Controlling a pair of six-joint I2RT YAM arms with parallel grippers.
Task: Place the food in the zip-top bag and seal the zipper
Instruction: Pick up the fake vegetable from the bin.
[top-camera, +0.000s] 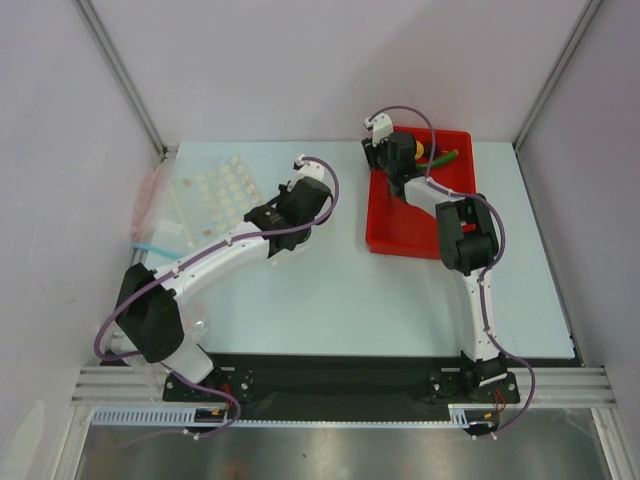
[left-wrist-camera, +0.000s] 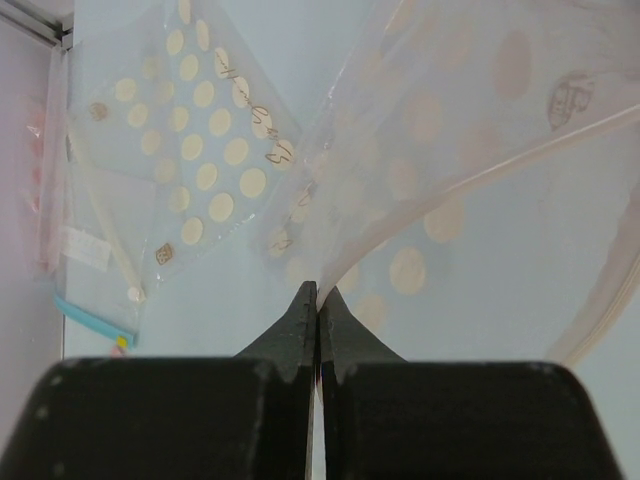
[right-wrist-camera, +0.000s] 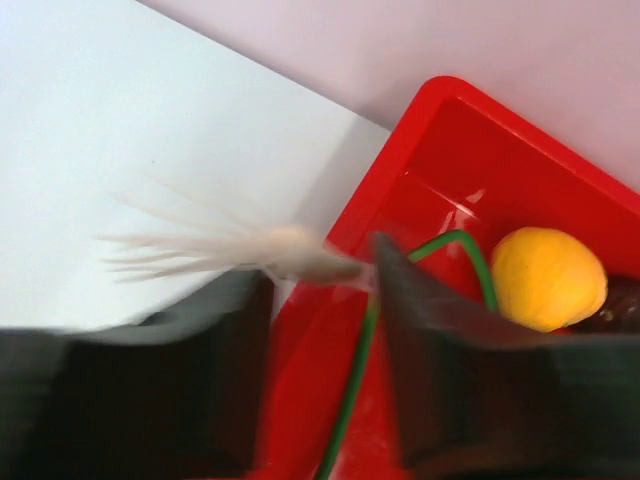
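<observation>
Food sits in the red tray (right-wrist-camera: 440, 140) at the far right of the table (top-camera: 330, 290): a yellow ball (right-wrist-camera: 548, 278) and a thin green stalk (right-wrist-camera: 352, 380) with a white hairy root end. The right tool (right-wrist-camera: 320, 265) is down over the stalk with its two fingers apart, wider than the stalk, so it is not squeezing anything that I can see. The picture is fuzzy there. The left tool (left-wrist-camera: 318, 298) is pinched tight on a fold of the dotted zip-top bag (left-wrist-camera: 440, 150) and holds it up off the table on the left side, near a flatter dotted bag (left-wrist-camera: 200, 150). I think the step now is picking up the stalk. To do it well, the right tool should close across the thin green part, not the floppy root, and lift gently. The stalk's root end lies across the fingertips, from the right finger out past the left one, and points past the tray's edge toward the table. I cannot tell which way the bag's mouth faces, so the left tool should hold the bag steady.
</observation>
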